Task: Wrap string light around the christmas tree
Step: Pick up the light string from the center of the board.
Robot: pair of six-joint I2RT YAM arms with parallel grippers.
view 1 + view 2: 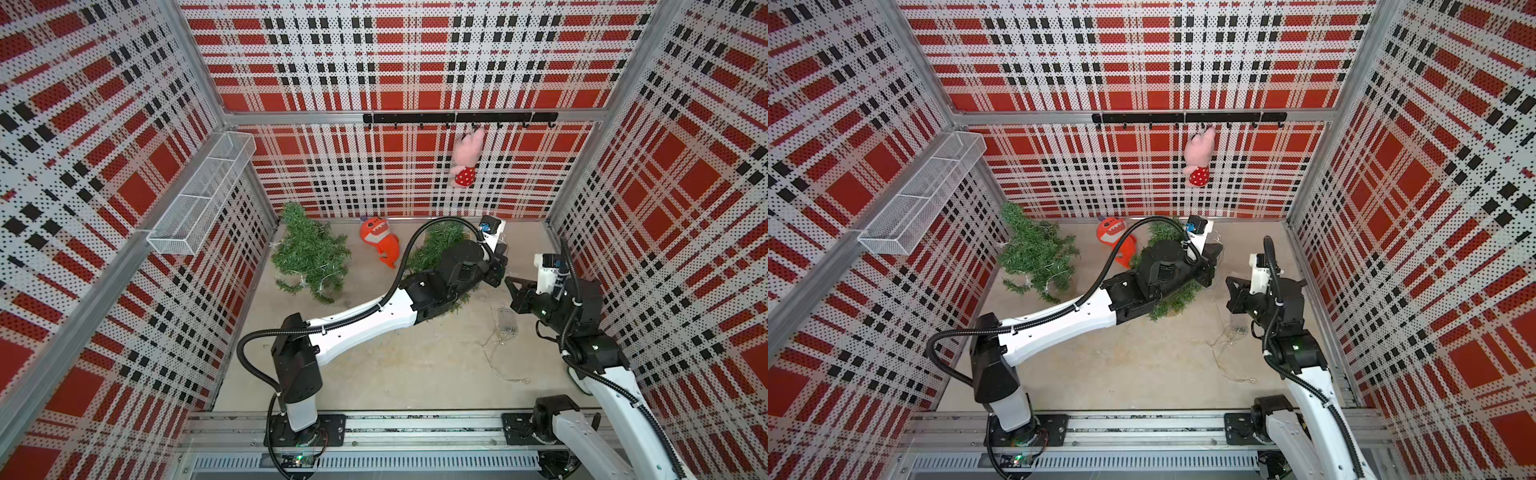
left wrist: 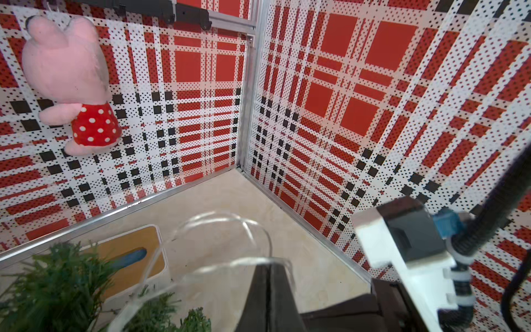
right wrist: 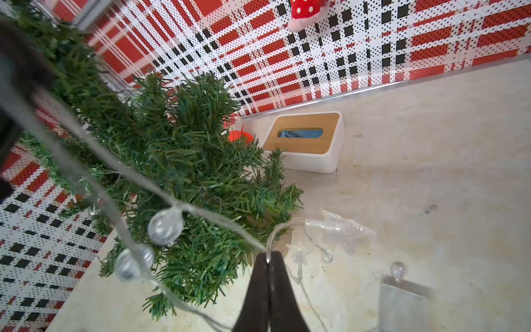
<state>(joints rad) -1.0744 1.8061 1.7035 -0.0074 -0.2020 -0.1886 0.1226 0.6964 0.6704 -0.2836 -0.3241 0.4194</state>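
My left claw (image 2: 270,267) and right claw (image 3: 268,257) each pinch the string light (image 3: 166,227). Two strands run through the air in front of the christmas tree (image 3: 195,161); another part lies loose on the worktop (image 1: 374,365), so wrapping looks barely begun.

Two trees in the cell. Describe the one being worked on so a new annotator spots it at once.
Find the pink plush hanging on the back wall; on the table just below it, right of the orange shark toy, is a small green tree. Unlike the other tree in the back left corner, it sits half hidden under the left arm.
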